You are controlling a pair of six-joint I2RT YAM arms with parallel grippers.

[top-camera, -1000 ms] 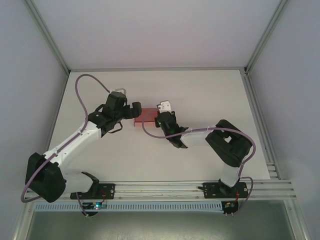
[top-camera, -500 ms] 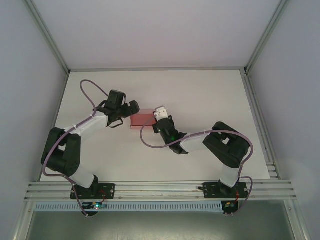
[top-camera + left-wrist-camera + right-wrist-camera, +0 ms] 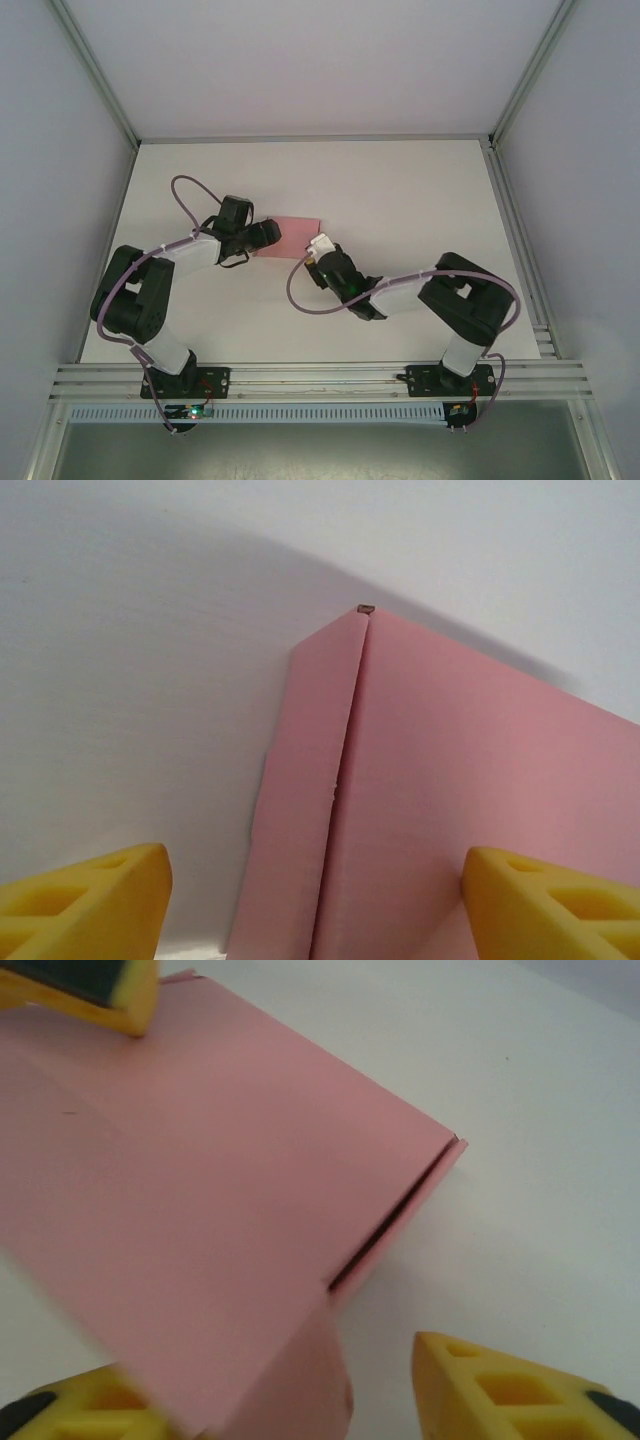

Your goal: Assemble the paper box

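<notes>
The table (image 3: 400,200) is plain matte white, bare but for the box (image 3: 298,235), which lies flat a little left of centre, between the two arms. Pale grey walls (image 3: 300,60) close the space in on three sides, with aluminium posts (image 3: 95,75) running up the back corners and a metal rail (image 3: 320,378) along the near edge where both bases are bolted.

The left gripper (image 3: 268,234) sits at the box's left end. From its wrist, its yellow fingers (image 3: 85,895) are spread wide, the pink card with its folded seam lying between them and the left finger clear of the card's edge.

The right gripper (image 3: 318,247) is at the box's near right corner, also spread wide. A corner of card runs over its left finger, and the other finger (image 3: 510,1390) stands apart on bare table. A soft grey shadow falls on the white beside the box.
</notes>
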